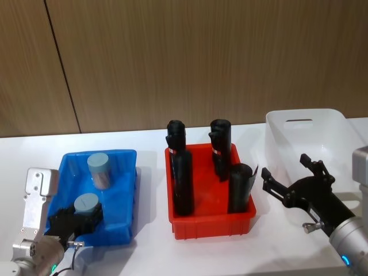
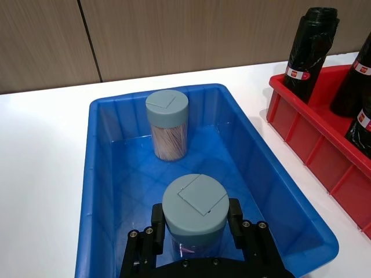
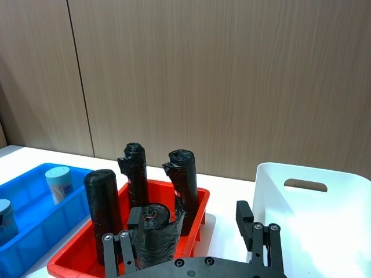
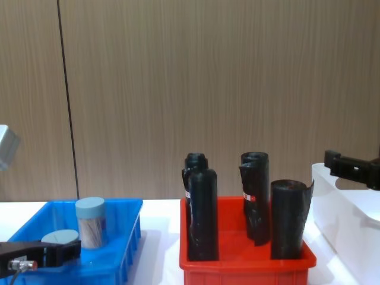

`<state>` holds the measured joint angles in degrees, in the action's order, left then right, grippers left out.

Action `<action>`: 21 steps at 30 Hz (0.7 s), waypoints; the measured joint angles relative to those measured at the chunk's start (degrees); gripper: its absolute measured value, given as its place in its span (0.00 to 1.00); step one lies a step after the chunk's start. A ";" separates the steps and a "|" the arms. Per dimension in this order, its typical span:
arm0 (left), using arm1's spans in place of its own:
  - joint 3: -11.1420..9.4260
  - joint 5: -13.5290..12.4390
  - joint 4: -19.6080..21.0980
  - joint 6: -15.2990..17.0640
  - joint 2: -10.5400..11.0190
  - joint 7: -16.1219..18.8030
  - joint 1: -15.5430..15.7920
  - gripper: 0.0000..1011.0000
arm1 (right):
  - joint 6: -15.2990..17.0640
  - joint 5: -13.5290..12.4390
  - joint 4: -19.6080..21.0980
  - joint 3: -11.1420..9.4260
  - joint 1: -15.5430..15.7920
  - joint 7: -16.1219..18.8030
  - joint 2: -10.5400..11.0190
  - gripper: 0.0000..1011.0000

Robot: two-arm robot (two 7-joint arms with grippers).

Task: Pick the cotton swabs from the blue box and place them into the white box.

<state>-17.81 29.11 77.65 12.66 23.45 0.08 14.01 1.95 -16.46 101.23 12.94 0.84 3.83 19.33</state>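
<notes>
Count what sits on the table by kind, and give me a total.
Cotton swab jars: 2, both in the blue bin, the left gripper around the nearer one
Black rolls: 4, in the red bin
Bins: 3, counting the white bin, right gripper open by it
Total: 9

Left pincer (image 2: pixel 194 223) low, seemingly clamped, right pincer (image 1: pixel 286 171) aloft, spread wide

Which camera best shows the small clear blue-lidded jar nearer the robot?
The left wrist view: the small clear blue-lidded jar stands large and close, gripped in the left claw. The head view shows it smaller, from above; the chest view catches its lid; the right wrist view, a cut-off edge.
</notes>
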 joint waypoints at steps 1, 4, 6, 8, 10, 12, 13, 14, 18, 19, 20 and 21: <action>0.00 -0.16 0.00 0.04 0.00 0.00 0.00 0.65 | 0.00 0.00 0.00 0.00 0.00 0.00 0.00 0.99; 0.01 -0.74 0.02 0.24 -0.01 0.17 -0.01 0.65 | 0.00 0.00 0.00 0.00 0.00 0.00 0.00 0.99; 0.01 -1.18 0.14 0.36 0.00 0.42 -0.07 0.65 | 0.00 0.00 0.00 0.00 0.00 0.00 0.00 0.99; 0.01 -1.64 0.31 0.40 0.03 0.61 -0.18 0.65 | 0.00 0.00 0.00 0.00 0.00 0.00 0.00 0.99; 0.01 -2.03 0.50 0.36 0.06 0.72 -0.27 0.65 | 0.00 0.00 0.00 0.00 0.00 0.00 0.00 0.99; 0.01 -2.65 0.76 -0.05 0.12 0.76 -0.41 0.65 | 0.00 0.00 0.00 0.00 0.00 0.00 0.00 0.99; 0.01 -2.84 0.89 -0.24 0.15 0.77 -0.45 0.65 | 0.00 0.00 0.00 0.00 0.00 0.00 0.00 0.99; 0.01 -2.84 0.89 -0.24 0.15 0.77 -0.45 0.65 | 0.00 0.00 0.00 0.00 0.00 0.00 0.00 0.99; 0.05 -4.72 2.31 -2.30 0.53 0.02 -0.79 0.65 | 0.00 0.00 0.00 0.00 0.00 0.00 0.00 0.99; 0.08 -4.95 2.60 -2.57 0.63 -0.18 -0.84 0.65 | 0.00 0.00 0.00 0.00 0.00 0.00 0.00 0.99; 0.14 -5.52 3.07 -3.22 0.78 -0.77 -0.90 0.65 | 0.00 0.00 0.00 0.00 0.00 0.00 0.00 0.99; 0.17 -5.79 3.32 -3.50 0.86 -1.05 -0.92 0.65 | 0.00 0.00 0.00 0.00 0.00 0.00 0.00 0.99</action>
<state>-17.64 23.33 80.97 9.16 24.30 -0.97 13.09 1.95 -16.46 101.23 12.94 0.84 3.82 19.33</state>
